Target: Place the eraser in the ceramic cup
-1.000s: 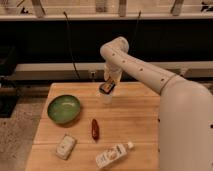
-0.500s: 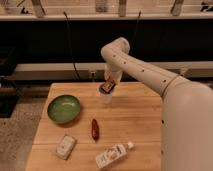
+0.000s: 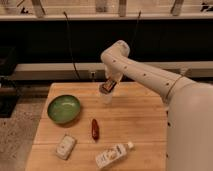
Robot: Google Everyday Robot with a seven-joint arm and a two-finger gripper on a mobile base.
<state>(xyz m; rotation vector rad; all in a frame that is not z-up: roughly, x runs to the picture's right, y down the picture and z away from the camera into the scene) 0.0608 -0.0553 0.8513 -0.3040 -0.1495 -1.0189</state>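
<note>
The gripper [image 3: 109, 86] hangs over the far middle of the wooden table [image 3: 135, 125], at the end of the white arm. It is shut on the eraser [image 3: 106, 88], a small dark block with an orange-red edge. The ceramic cup [image 3: 106, 97] is small and white and stands directly below the eraser, which is at its rim. I cannot tell whether the eraser touches the cup.
A wide green bowl [image 3: 64, 108] sits at the left of the table. A red chili-like object [image 3: 94, 129] lies in the middle. A white flat packet [image 3: 65, 146] and a lying white bottle [image 3: 113, 154] are near the front edge. A dark shelf stands behind.
The gripper with the eraser has barely moved; it stays over the cup. Nothing else on the table has shifted.
</note>
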